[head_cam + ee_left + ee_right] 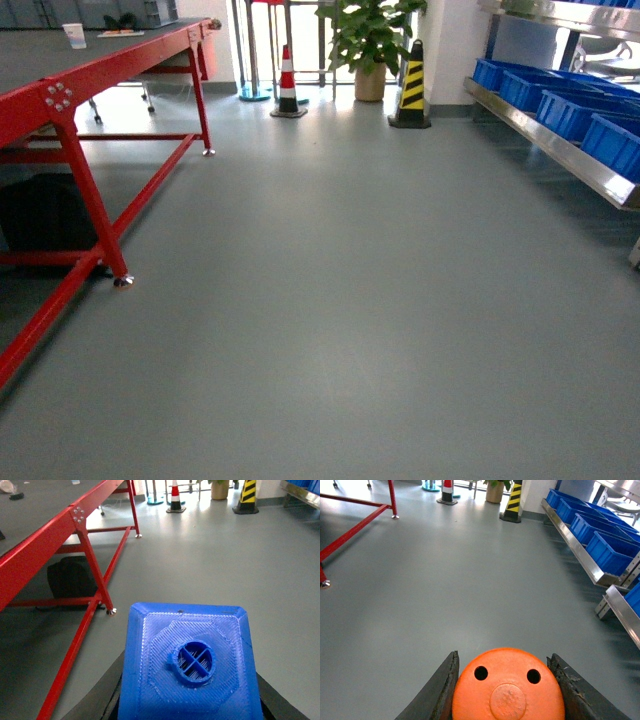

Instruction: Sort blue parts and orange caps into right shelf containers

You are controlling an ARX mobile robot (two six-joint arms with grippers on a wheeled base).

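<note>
In the left wrist view a blue part [190, 665] with a round stud on top fills the bottom of the frame, held between the black fingers [107, 695] of my left gripper [190, 707], which is shut on it. My right gripper [506, 687] is shut on an orange cap [507, 690], whose flat top shows two small holes. The right shelf containers, blue crates [570, 105] [607, 550], stand in a row on a steel shelf along the right wall. Neither gripper shows in the head view.
A red-framed table [90, 75] stands on the left, with a black bag [72, 577] under it. Two traffic cones [288, 85] [412, 88] and a potted plant [370, 45] stand at the far end. Grey floor [330, 290] lies between table and shelf.
</note>
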